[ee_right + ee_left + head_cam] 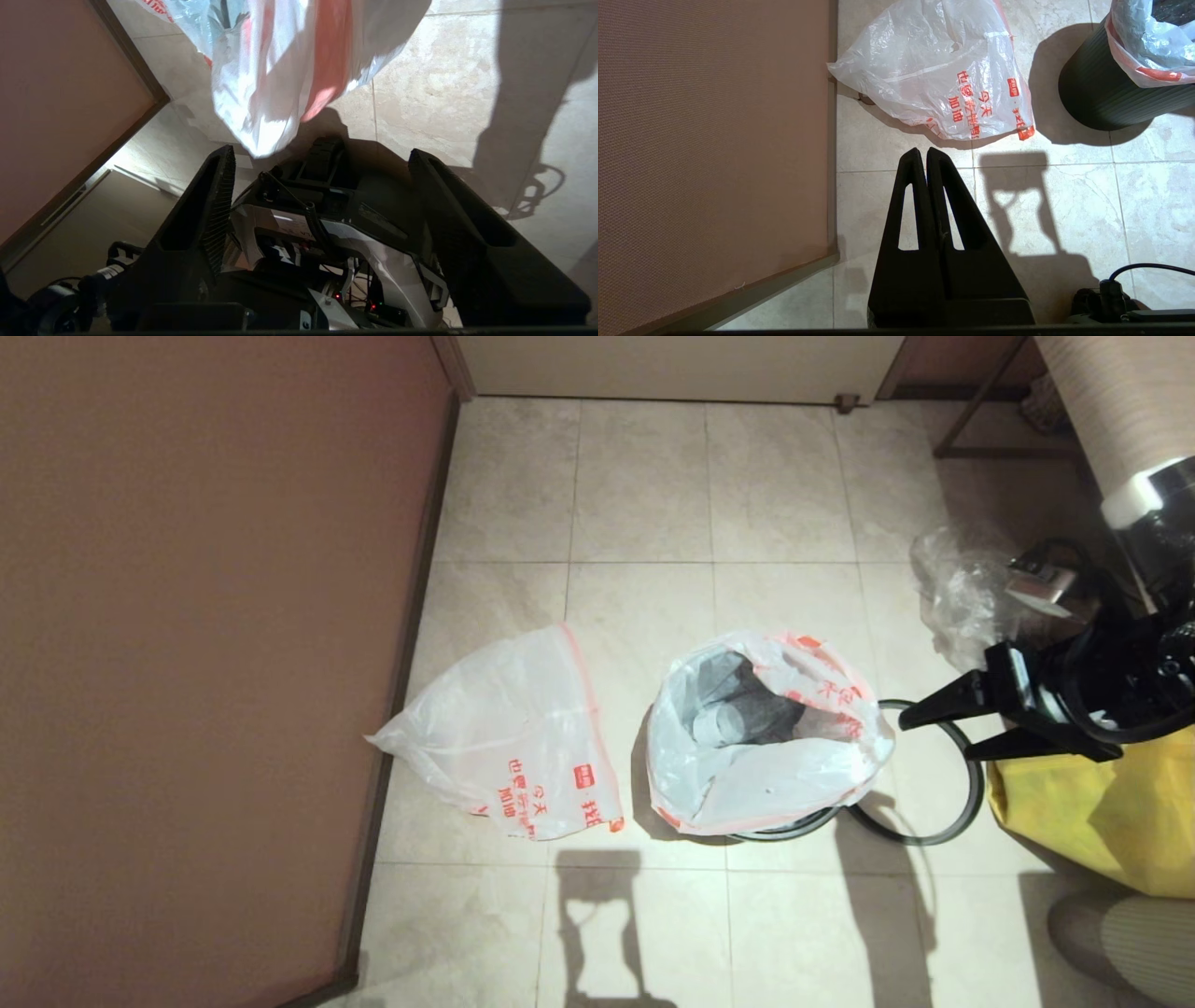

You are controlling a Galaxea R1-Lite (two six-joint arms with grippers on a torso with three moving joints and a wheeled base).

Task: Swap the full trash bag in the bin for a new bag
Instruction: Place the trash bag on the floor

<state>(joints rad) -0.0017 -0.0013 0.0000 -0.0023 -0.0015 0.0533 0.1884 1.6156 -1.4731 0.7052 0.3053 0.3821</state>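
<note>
Black right claw (920, 735) gaping, beside full trash bag (761, 737)

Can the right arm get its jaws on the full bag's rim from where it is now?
Probably yes. The right gripper is open beside the full trash bag, which sits in the bin. Only the loose grey ring lies below, nothing between.

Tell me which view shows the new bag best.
The left wrist view: the new bag lies flat on the floor, nearly all in view, its red print readable, just beyond the shut left gripper. The head view shows the whole bag, beside the bin, but smaller. The right wrist view shows only a bit of it.
</note>
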